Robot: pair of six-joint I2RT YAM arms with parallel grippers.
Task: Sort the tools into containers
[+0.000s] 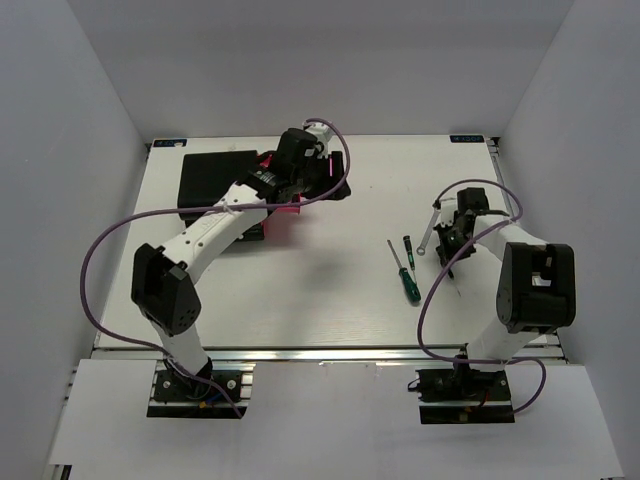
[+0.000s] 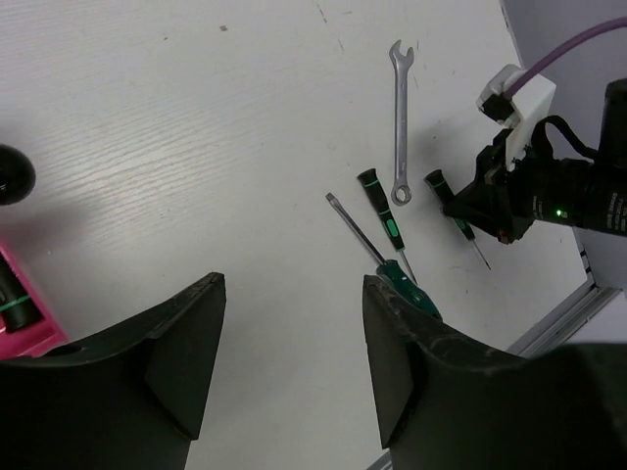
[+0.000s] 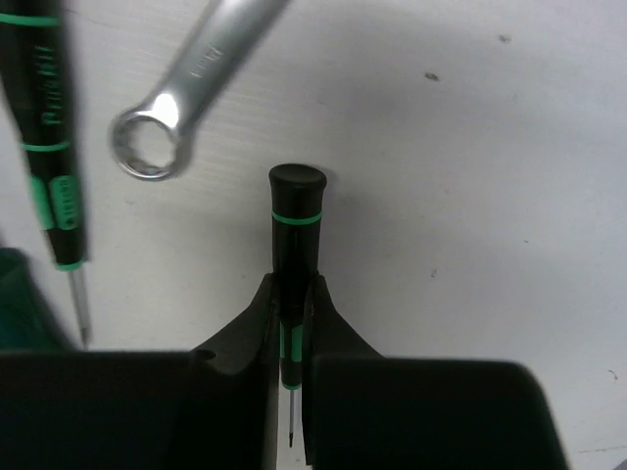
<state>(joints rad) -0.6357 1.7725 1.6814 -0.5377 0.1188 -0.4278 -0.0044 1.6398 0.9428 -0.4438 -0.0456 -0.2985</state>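
My right gripper [image 3: 292, 294] is shut on a slim black screwdriver [image 3: 296, 220] with green rings, which lies low over the table at the right [image 1: 447, 262]. Just left of it lie the silver wrench [image 1: 427, 232], a second slim black screwdriver [image 1: 408, 248] and the larger green-handled screwdriver [image 1: 406, 277]. The left wrist view also shows these tools: wrench [image 2: 400, 127], slim screwdriver [image 2: 384, 215], green-handled screwdriver [image 2: 392, 266]. My left gripper [image 2: 292, 294] is open and empty beside the black cabinet [image 1: 215, 180]. A pink drawer [image 1: 285, 208] is pulled out below it.
A black round knob [image 2: 12, 174] and a corner of the pink drawer [image 2: 20, 318] show at the left of the left wrist view. The table's right rail [image 2: 568, 304] runs close behind the right gripper. White walls enclose the table.
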